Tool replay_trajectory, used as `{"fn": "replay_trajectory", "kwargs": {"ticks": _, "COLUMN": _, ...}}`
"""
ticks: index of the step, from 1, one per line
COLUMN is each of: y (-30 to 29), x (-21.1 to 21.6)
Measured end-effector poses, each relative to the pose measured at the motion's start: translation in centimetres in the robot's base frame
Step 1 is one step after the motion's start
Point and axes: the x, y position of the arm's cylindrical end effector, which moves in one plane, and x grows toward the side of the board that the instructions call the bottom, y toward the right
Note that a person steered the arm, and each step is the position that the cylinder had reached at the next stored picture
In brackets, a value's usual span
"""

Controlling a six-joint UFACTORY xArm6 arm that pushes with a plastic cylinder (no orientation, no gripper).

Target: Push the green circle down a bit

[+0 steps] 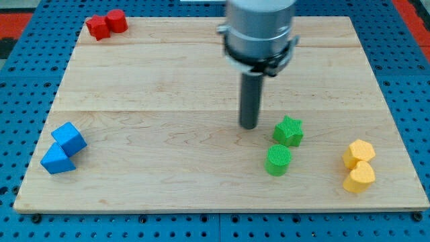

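Observation:
The green circle (pixel 278 160) is a ribbed round block at the view's lower right of the wooden board (pixel 168 87). A green star (pixel 288 131) sits just above it and slightly right, nearly touching it. My tip (pixel 249 126) rests on the board at the end of the dark rod, left of the green star and above-left of the green circle, apart from both.
Two red blocks (pixel 107 24) sit together at the view's top left corner. A blue cube (pixel 68 138) and a blue triangular block (pixel 57 161) touch at the lower left. Two yellow blocks (pixel 359 166) lie next to each other at the lower right edge.

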Motion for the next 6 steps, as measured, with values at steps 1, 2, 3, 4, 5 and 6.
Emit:
{"fn": "replay_trajectory", "kwargs": {"ticks": 1, "y": 5.7, "x": 2.6}}
{"fn": "replay_trajectory", "kwargs": {"ticks": 2, "y": 8.8, "x": 4.5}}
{"fn": "replay_trajectory", "kwargs": {"ticks": 3, "y": -0.7, "x": 4.1}}
{"fn": "replay_trajectory", "kwargs": {"ticks": 4, "y": -2.3, "x": 6.0}}
{"fn": "replay_trajectory", "kwargs": {"ticks": 5, "y": 2.1, "x": 6.0}}
{"fn": "replay_trajectory", "kwargs": {"ticks": 6, "y": 4.9, "x": 5.9}}
